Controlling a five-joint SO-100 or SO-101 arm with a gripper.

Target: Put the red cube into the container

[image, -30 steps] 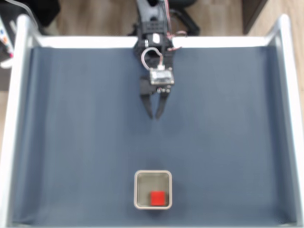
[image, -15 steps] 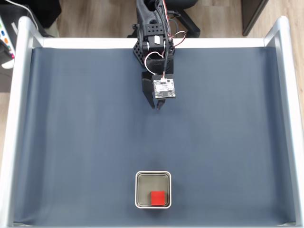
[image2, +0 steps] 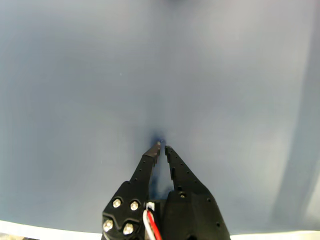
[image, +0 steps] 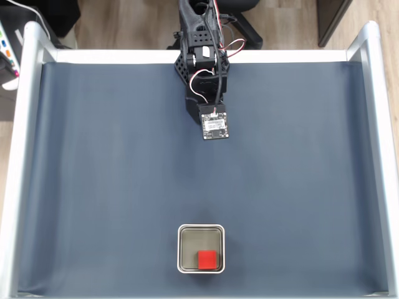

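Since a second ago, arm has pulled back toward its base at the top of the fixed view; circuit board [image: 215, 127] now covers the fingers there. Wrist view: gripper [image2: 162, 146] empty, tips nearly touching, over bare blue mat [image2: 100, 75]. Red cube [image: 207, 260] sits inside container [image: 182, 249], lower-right part, well apart from arm.
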